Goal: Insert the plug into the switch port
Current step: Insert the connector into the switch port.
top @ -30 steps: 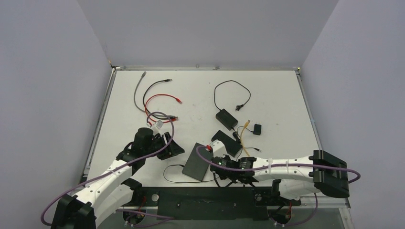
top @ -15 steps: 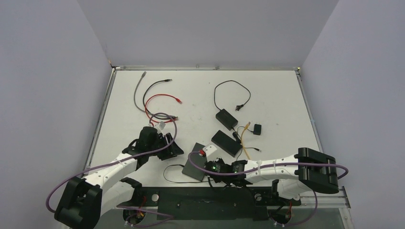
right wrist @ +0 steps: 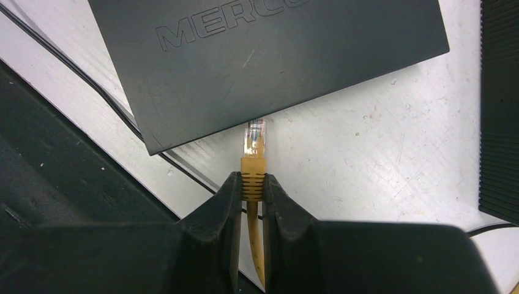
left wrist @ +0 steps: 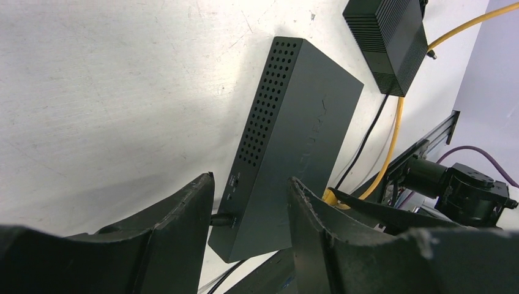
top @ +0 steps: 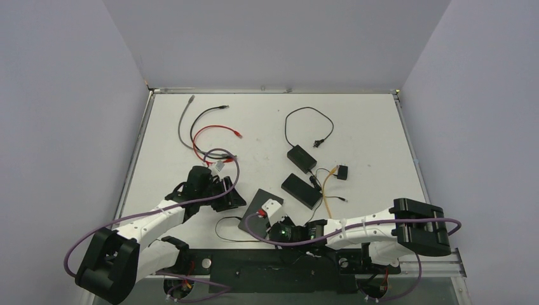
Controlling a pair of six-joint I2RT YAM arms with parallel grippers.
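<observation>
Clenched on the yellow boot of the RJ45 plug (right wrist: pixel 254 139): right pincer (right wrist: pixel 251 184), at lower centre of the right wrist view. Clear tip of the plug pointing up the frame, right at the lower edge of the network switch (right wrist: pixel 263 55). Ports hidden beneath that edge; tip inside one or not, cannot tell. Yellow cable (right wrist: pixel 255 245) trailing down between the two fingers. Embossed lettering starting "MERC" on the switch lid. Thin black cable (right wrist: pixel 183 166) running diagonally past the switch's lower left corner, next to a black rail (right wrist: pixel 55 202) filling the lower left of the frame. Ribbed black box (right wrist: pixel 499 110) at the right edge, apart from the switch.

Released, jaws apart: left pincer (left wrist: pixel 251 211), at the bottom of the left wrist view, with the near end of the switch (left wrist: pixel 294 153) seen between its fingers. Strip of bare table between the finger at the left of the frame (left wrist: pixel 183 220) and the perforated side wall, with a small black connector (left wrist: pixel 220 219) sticking out of that wall there. Contact on the other side unclear.

From above: switch (top: pixel 251 216) low in the middle of the white table (top: pixel 368 127), left pincer (top: pixel 235 200) just at its left, right pincer (top: pixel 270 219) at its lower right. Red cable (top: pixel 219 129) and grey cable (top: pixel 184 117) loose in the upper left, well apart from the switch.
</observation>
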